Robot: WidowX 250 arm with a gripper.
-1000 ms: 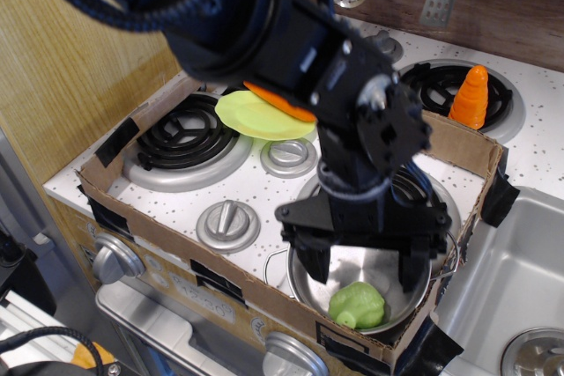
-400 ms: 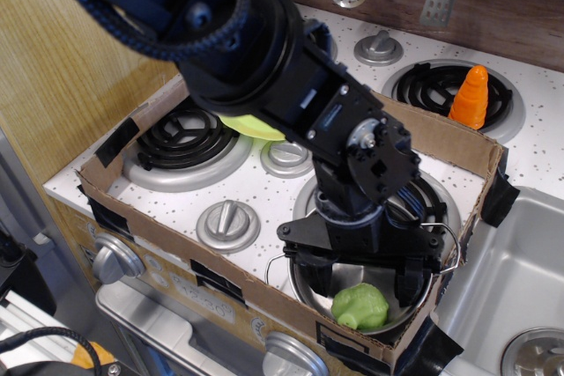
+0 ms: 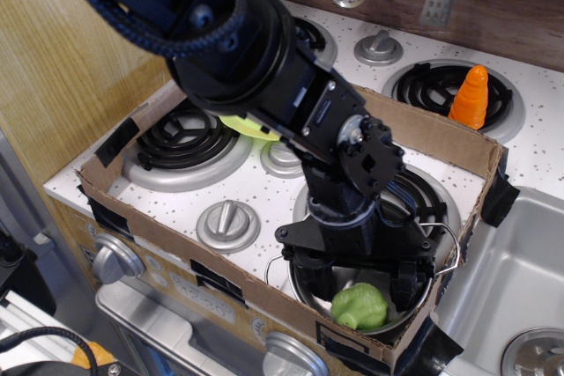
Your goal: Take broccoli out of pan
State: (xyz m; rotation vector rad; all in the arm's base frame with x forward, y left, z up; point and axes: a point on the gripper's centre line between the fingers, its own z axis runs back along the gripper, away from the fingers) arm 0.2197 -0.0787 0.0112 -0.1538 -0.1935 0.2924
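Observation:
The light-green broccoli [image 3: 359, 305] lies at the front of the shiny steel pan [image 3: 421, 298], which sits on the front right burner inside a cardboard frame. My black gripper [image 3: 357, 275] hangs open over the pan, lowered into it. Its two fingers stand apart, one at the pan's left side [image 3: 306, 270], one at the right [image 3: 406, 283]. The broccoli sits just below and in front of the gap between them. I cannot tell whether the fingers touch it. The arm hides the back of the pan.
A cardboard frame [image 3: 441, 134] surrounds the left burner [image 3: 182, 134], the knobs [image 3: 227, 222] and the pan. A yellow-green plate [image 3: 251, 125] is mostly hidden behind the arm. An orange carrot [image 3: 471, 98] stands on the back right burner. A sink [image 3: 515, 292] lies at right.
The gripper has sunk lower into the pan over the broccoli and the arm has shifted slightly left, covering more of the plate. The broccoli has not moved.

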